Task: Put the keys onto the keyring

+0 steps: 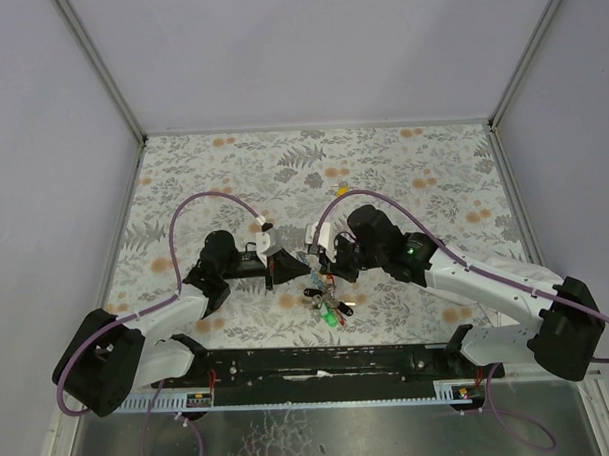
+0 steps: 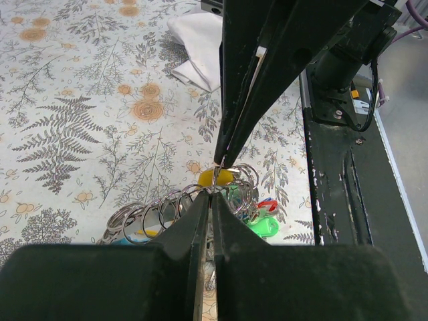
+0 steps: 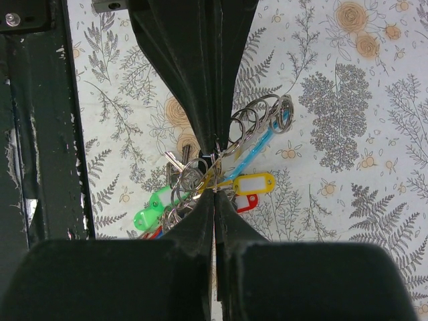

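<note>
Left gripper and right gripper meet tip to tip at the keyring, each with its jaws pressed tight together among the silvery loops, though I cannot tell whether either nips a wire. Keys with green, red and yellow caps hang from the keyring above the fern-print table, with the black rail further out.

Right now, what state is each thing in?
left pincer: shut, tips at the rings
right pincer: shut, tip to tip with the left
keyring: between the tips, grip unclear
keys: bunched below
yellow key tag: hanging at the keyring
</note>
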`<state>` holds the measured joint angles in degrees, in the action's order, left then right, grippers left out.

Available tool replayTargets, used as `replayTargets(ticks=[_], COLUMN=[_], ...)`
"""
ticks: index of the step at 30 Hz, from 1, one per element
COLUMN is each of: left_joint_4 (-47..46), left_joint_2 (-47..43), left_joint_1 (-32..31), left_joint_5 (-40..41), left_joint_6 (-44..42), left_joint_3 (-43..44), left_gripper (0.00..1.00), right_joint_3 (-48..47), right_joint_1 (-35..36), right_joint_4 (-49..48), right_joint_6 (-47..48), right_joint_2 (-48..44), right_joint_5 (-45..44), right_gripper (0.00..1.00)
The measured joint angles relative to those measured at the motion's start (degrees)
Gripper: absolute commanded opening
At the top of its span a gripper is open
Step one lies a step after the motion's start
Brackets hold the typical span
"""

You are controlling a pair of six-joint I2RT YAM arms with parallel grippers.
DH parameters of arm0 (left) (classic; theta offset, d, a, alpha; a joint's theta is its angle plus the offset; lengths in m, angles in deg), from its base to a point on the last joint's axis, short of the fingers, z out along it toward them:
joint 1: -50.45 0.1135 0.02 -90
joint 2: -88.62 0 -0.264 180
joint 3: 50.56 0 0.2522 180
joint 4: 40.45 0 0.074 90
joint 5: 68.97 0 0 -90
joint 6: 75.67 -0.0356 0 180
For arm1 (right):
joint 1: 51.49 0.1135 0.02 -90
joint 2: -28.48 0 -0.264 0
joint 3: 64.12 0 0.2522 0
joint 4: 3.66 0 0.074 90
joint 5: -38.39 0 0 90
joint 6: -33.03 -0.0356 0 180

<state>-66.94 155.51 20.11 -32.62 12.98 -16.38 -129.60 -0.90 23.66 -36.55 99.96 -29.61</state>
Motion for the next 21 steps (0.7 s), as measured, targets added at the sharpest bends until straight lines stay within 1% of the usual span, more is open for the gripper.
replayTargets(ticks=[15,21], left_joint_4=[0.00,0.00], left_joint_2=[0.00,0.00], left_joint_1=[0.00,-0.04], left_joint_5=[0.02,0.00], left_joint_6=[0.00,0.02], left_joint_3=[0.00,0.00], left_gripper=[0.00,0.00], right_joint_3=[-0.28,-0.28], right_joint_1=[0.02,0.04], right_joint_4=[-0.02,1.03], right_joint_6=[-0.57,-0.74], right_joint_2=[0.04,0.02], right_joint_5=[-0.35,-1.90], right_gripper=[0.00,0.00])
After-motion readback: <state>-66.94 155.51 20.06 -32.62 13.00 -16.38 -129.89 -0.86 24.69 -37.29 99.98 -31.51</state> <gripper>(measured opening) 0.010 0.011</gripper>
